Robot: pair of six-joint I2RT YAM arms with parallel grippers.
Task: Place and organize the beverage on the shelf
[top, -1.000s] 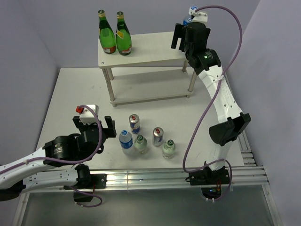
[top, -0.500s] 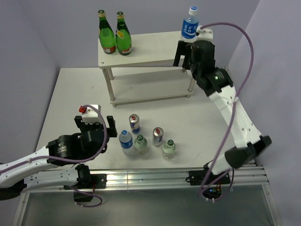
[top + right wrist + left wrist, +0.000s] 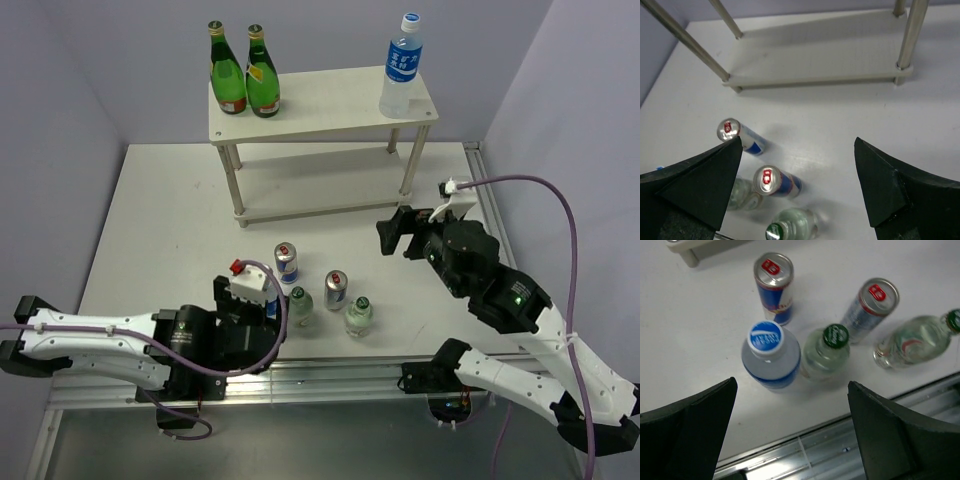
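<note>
One water bottle (image 3: 400, 65) is on the shelf (image 3: 320, 100); five drinks stand on the table (image 3: 160, 200).
It stands at the right end of the top board. The left gripper (image 3: 791, 385), claw apart and empty, hangs above the second water bottle (image 3: 771, 356), two cans (image 3: 773, 287) and two small bottles (image 3: 827, 352). The right gripper (image 3: 797, 141) is also apart and empty.

Pale lilac walls (image 3: 60, 80) enclose a white table (image 3: 160, 220) edged by aluminium rails (image 3: 330, 378)
</note>
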